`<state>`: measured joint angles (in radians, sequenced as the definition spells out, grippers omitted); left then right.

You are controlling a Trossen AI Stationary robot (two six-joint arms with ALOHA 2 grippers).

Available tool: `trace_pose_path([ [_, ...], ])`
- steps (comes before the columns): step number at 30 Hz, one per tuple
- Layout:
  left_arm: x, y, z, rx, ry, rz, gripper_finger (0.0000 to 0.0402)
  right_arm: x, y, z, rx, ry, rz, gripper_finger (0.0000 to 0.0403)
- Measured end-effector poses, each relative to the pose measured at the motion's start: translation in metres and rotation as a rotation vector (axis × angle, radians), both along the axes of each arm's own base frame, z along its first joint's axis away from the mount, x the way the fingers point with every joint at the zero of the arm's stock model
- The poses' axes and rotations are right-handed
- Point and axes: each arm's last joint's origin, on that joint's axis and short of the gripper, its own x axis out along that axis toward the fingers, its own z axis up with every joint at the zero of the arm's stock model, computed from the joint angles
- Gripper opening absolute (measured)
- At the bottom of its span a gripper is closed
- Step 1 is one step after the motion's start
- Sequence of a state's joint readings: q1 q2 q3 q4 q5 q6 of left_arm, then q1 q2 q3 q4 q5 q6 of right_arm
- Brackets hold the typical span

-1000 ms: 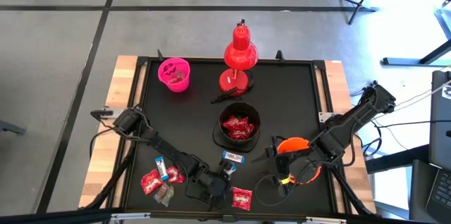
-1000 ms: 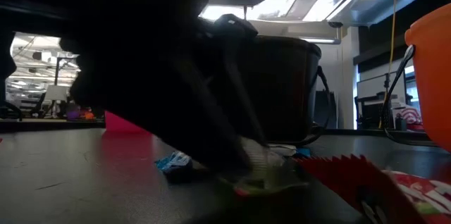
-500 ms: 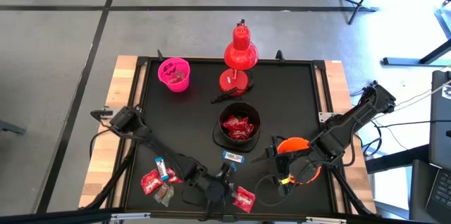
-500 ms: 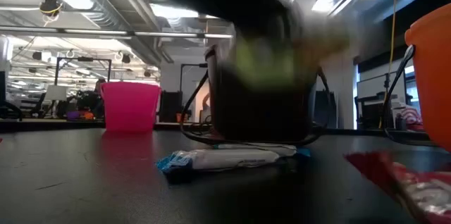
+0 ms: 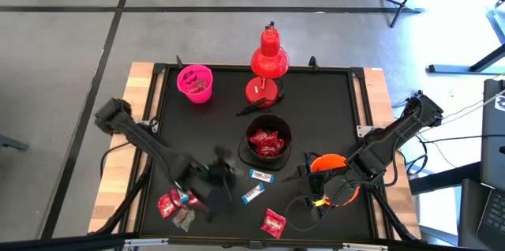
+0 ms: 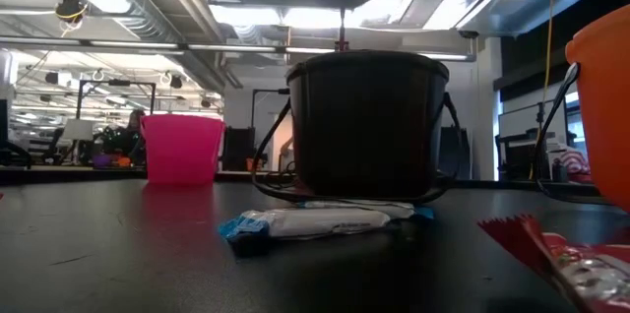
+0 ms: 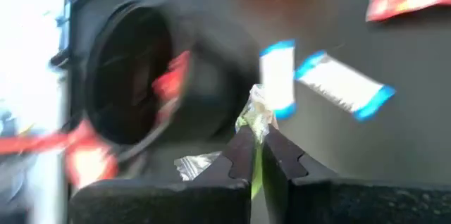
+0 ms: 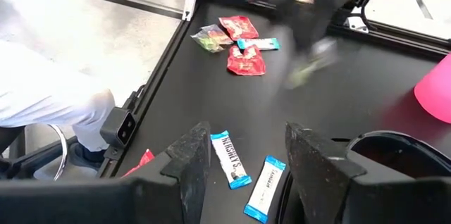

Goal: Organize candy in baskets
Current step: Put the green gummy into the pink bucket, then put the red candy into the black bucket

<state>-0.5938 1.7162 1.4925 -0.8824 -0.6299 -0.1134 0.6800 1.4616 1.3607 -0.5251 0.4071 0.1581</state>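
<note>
The left gripper (image 7: 255,143) is seen clamped together on a grey-green candy (image 7: 255,113), pinched across its middle, with wrapper sticking out on both sides of the fingers. In the high view the same gripper (image 5: 210,185) is smeared by motion and is raised above the table (image 5: 316,101), between the cluster of candy (image 5: 175,204) at the near left and the black basket (image 5: 268,142). The carry is judged to be toward a basket; which one cannot be told. The black basket is filled with red wrappers only, and the pink basket (image 5: 195,83) is set well apart at the far left, next to the red lamp (image 5: 268,60). Two white-and-blue candies (image 5: 257,185) and one red candy (image 5: 271,221) are left loose in front of the black basket. The right gripper (image 8: 246,159) is held with fingers apart and nothing between them, parked at the orange basket (image 5: 327,162), apparently waiting. The grip is given only by the left wrist view; the wrapper's green also shows, blurred, in the right wrist view. The basket contents are shown only from above, while in the low view just the basket walls are shown, with a white-and-blue candy (image 6: 305,222) lying flat before them.
</note>
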Motion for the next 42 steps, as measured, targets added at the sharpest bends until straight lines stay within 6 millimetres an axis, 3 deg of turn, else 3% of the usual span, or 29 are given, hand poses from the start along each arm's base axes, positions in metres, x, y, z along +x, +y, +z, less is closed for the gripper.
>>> trace_pose_path([
  [4, -0.03, 0.037, 0.026, 0.055, -0.033, 0.117, 0.0, 0.0, 0.0, 0.0, 0.001, 0.0, 0.0, 0.0179],
  [10, -0.081, 0.113, 0.046, 0.028, -0.175, 0.336, 0.0, 0.0, 0.0, 0.0, 0.001, 0.001, -0.001, 0.0179],
  [15, -0.125, 0.18, 0.039, -0.017, -0.307, 0.666, 0.0, 0.0, 0.0, 0.0, -0.002, 0.0, 0.001, 0.0179],
  [20, -0.157, 0.224, 0.025, -0.06, -0.383, 0.947, 0.0, 0.0, 0.0, 0.0, -0.008, -0.002, 0.003, 0.0179],
  [30, -0.163, 0.276, 0.021, -0.231, -0.439, 1.068, 0.001, 0.0, 0.0, 0.0, -0.009, -0.002, 0.002, 0.0179],
  [42, -0.152, 0.313, -0.002, -0.331, -0.344, 1.18, 0.0153, 0.0, 0.0, 0.0, 0.013, 0.001, -0.012, 0.0179],
])
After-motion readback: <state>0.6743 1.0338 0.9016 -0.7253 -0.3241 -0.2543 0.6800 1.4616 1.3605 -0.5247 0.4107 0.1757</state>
